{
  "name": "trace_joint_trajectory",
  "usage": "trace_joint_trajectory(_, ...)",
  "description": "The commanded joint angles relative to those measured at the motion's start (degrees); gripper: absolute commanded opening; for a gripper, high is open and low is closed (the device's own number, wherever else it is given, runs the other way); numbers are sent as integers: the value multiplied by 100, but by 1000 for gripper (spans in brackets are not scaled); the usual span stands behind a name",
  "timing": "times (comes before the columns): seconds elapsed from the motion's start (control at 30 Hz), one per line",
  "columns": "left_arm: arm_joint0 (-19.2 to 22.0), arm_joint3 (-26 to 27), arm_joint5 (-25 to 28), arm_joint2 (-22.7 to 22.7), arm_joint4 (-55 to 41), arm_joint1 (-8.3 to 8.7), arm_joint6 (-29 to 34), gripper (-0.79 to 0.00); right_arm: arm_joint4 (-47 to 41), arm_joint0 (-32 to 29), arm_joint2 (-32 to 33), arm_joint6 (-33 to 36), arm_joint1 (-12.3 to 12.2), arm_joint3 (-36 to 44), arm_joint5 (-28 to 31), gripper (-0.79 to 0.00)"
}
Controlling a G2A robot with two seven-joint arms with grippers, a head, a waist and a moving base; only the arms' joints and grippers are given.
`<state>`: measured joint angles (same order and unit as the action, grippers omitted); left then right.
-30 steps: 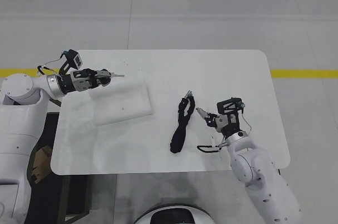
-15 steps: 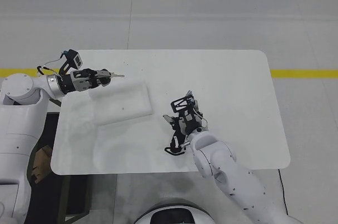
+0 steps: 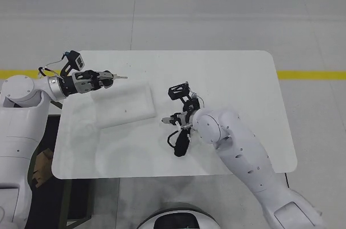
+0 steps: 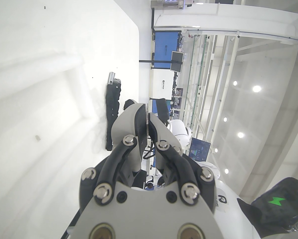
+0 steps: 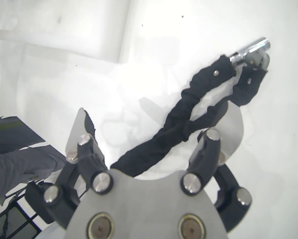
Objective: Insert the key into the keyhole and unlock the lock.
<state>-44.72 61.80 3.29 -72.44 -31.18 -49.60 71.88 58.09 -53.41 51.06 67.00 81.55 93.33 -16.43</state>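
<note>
Over table (image 3: 230,74) centre: right tool (image 5: 159,123) spread wide, lock (image 5: 178,128) lying between its fingers (image 5: 76,128) | left tool (image 4: 147,118) pinching key (image 3: 121,77)

No legible text. Green lightning-bolt sign on black housing (image 4: 275,201), behind the left jaws, off to one side. Print on white panel (image 4: 163,85) and blue board (image 4: 165,50) far beyond the jaws: too small to read.

— From where does the top camera look?
— From high above, straight down on the whole tabletop (image 3: 230,68).
— And the wrist cameras?
— Close behind the left gripper (image 4: 147,115) and the right gripper (image 5: 156,120). All three share the black lock (image 4: 113,105).
</note>
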Motion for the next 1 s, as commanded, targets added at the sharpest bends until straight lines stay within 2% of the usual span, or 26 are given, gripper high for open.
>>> trace_joint_trajectory(0.0, 0, 0, 0, 0, 0, 0, 0, -785, 195, 332, -169, 227, 143, -272, -317, 0)
trace_joint_trajectory(0.17, 0, 0, 0, 0, 0, 0, 0, -785, 216, 874, -377, 781, 512, -962, -663, -6)
trace_joint_trajectory(0.2, 0, 0, 0, 0, 0, 0, 0, -785, 255, 936, -401, 846, 578, -1099, -710, -46)
trace_joint_trajectory(0.23, 0, 0, 0, 0, 0, 0, 0, -785, 296, 984, -409, 904, 641, -1236, -766, -139)
trace_joint_trajectory(0.27, 0, 0, 0, 0, 0, 0, 0, -785, 368, 1028, -399, 931, 699, -1374, -848, -409)
trace_joint_trajectory(0.37, 0, 0, 0, 0, 0, 0, 0, -785, 531, 1126, -318, 1028, 861, -1787, -1054, -397)
trace_joint_trajectory(0.5, 0, 0, 0, 0, 0, 0, 0, -785, 692, 1273, -189, 1025, 1065, -2337, -1060, -419)
trace_joint_trajectory(0.57, 0, 0, 0, 0, 0, 0, 0, -785, 830, 1328, -149, 1026, 1167, -2583, -1059, -523)
trace_joint_trajectory(0.6, 0, 0, 0, 0, 0, 0, 0, -785, 904, 1350, -119, 1014, 1215, -2697, -1071, -514)
trace_joint_trajectory(0.67, 0, 0, 0, 0, 0, 0, 0, -785, 1178, 1375, -80, 946, 1313, -2938, -1140, -443)
trace_joint_trajectory(0.8, 0, 0, 0, 0, 0, 0, 0, -785, 1519, 1398, 61, 938, 1514, -3236, -1147, -406)
trace_joint_trajectory(0.83, 0, 0, 0, 0, 0, 0, 0, -785, 1612, 1392, 96, 949, 1563, -3279, -1137, -323)
trace_joint_trajectory(0.87, 0, 0, 0, 0, 0, 0, 0, -785, 1725, 1385, 134, 951, 1610, -3326, -1135, -289)
trace_joint_trajectory(0.97, 0, 0, 0, 0, 0, 0, 0, -785, 2037, 1359, 237, 1004, 1758, -3441, -1081, -302)
